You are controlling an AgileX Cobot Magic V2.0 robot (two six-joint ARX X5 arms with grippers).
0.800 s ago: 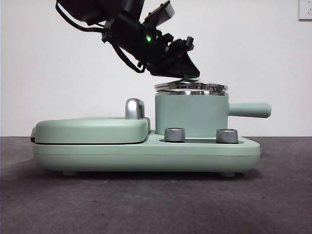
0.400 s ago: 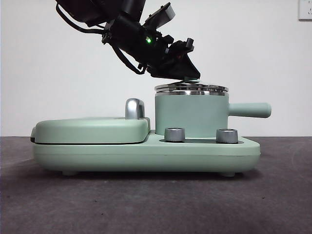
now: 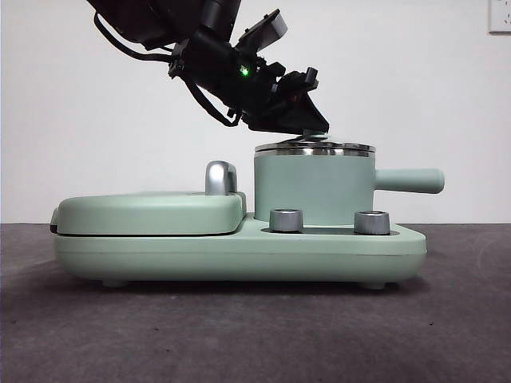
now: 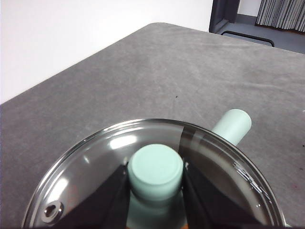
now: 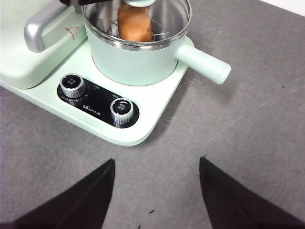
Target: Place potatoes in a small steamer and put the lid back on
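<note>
The mint-green small steamer [image 3: 311, 187] stands on the right of the cooker base, its straight handle [image 3: 409, 179] pointing right. The glass lid [image 3: 314, 147] lies on its steel rim. My left gripper [image 3: 310, 124] reaches down from the upper left and is shut on the lid's mint knob [image 4: 156, 172]. In the left wrist view the glass lid [image 4: 90, 164] fills the space under the jaws. The orange-brown potato [image 5: 135, 23] sits on a wire rack inside the steamer [image 5: 138, 62]. My right gripper [image 5: 157, 195] is open and empty above the table in front of the cooker.
The steamer sits on a mint-green cooker base [image 3: 239, 254] with two steel dials [image 3: 286, 220] [image 3: 371, 222]. On the base's left lies the flat griddle cover [image 3: 152, 211] with a chrome handle [image 3: 221, 177]. Dark grey table [image 3: 255, 335] all around.
The lid has come down from a little above the steamer's rim to lie flat on it. The left arm has shifted slightly, still holding the knob.
</note>
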